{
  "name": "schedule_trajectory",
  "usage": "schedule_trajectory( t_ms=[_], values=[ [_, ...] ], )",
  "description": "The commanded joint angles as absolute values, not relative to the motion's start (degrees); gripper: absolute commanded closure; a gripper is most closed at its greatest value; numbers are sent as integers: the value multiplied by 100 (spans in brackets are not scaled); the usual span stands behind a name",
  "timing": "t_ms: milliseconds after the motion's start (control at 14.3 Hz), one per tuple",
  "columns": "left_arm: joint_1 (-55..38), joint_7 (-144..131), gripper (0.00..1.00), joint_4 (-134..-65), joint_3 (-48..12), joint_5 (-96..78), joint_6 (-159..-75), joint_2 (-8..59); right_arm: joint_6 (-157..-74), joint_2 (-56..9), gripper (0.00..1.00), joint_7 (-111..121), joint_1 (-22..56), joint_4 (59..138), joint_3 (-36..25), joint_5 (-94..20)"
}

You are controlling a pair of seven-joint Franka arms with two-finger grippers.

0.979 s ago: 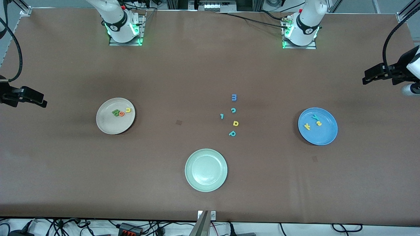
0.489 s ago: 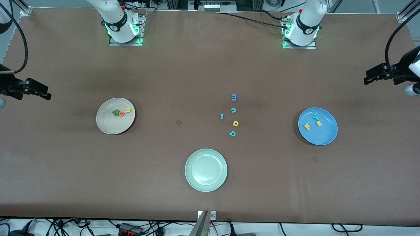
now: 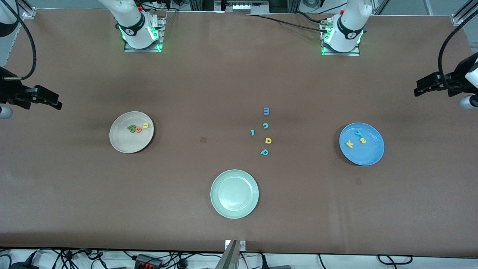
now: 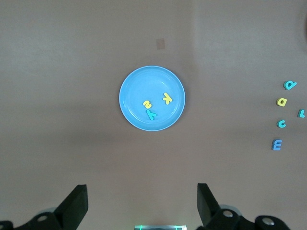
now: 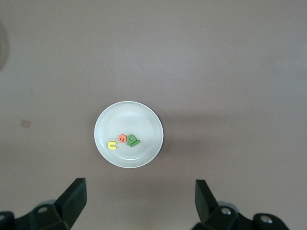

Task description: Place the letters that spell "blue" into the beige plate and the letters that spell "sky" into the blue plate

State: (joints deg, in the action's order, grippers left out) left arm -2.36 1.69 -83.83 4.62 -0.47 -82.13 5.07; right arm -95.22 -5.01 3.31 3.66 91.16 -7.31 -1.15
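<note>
The beige plate (image 3: 127, 144) (image 5: 127, 117) holds a yellow u (image 3: 146, 125), an orange e (image 3: 138, 129) and green b and l (image 3: 131, 128) lying together. On the blue plate (image 3: 368, 155) (image 4: 139, 86) lie a teal y (image 3: 359, 133), a yellow s (image 3: 362, 140) and a yellow k (image 3: 349, 144). My right gripper (image 3: 58, 104) (image 5: 140, 201) hangs open and empty, high over the right arm's end of the table. High over the left arm's end, my left gripper (image 3: 416, 90) (image 4: 142, 206) is open and empty too.
Loose letters lie mid-table: a blue m (image 3: 266, 111), a teal c (image 3: 265, 126), a small teal piece (image 3: 253, 132), a yellow d-like letter (image 3: 268, 140) and a teal p-like letter (image 3: 264, 152). A pale green plate (image 3: 234, 193) sits nearer the front camera.
The right gripper has drifted toward the robots' bases and slightly inward over the table. The left gripper has barely moved. Letters and plates lie as before.
</note>
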Motion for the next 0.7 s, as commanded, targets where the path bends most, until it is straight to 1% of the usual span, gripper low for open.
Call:
schedule_trajectory(
  t_ms=[0,140,629],
  values=[
    [-299,299,0,-8297,545,-105,-8112,492,-9527,-466,0,246,264,9211,-633,26],
    [-308,299,0,-8306,545,-105,-8104,492,-9527,-483,0,246,246,9202,-633,175],
    [-255,308,0,-8297,536,-114,-8103,510,-9510,-475,0,255,272,9167,-642,176]
  ],
)
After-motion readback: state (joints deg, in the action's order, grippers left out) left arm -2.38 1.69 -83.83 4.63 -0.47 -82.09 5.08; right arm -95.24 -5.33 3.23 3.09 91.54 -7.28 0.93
